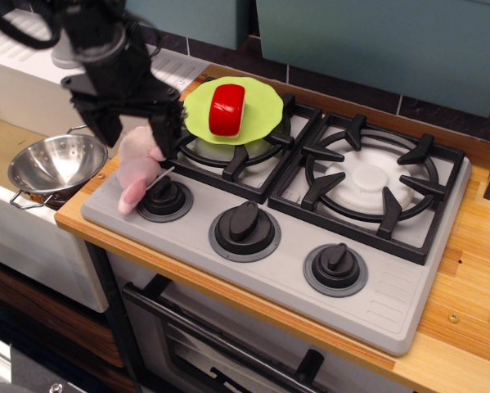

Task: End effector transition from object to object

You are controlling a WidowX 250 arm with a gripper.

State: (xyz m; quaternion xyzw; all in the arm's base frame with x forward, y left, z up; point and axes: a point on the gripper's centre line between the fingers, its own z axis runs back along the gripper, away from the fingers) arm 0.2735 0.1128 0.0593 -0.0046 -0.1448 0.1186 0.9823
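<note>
While the pink plush toy (140, 168) lies at the stove's (392, 295) left edge by the leftmost knob (164, 199), the black gripper (136, 135) hangs directly over it, fingers spread apart on either side of its top

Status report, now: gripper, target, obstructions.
Gripper open, jaws straddling pink plush toy, not closed. Red block on green plate. Path clear.
</note>
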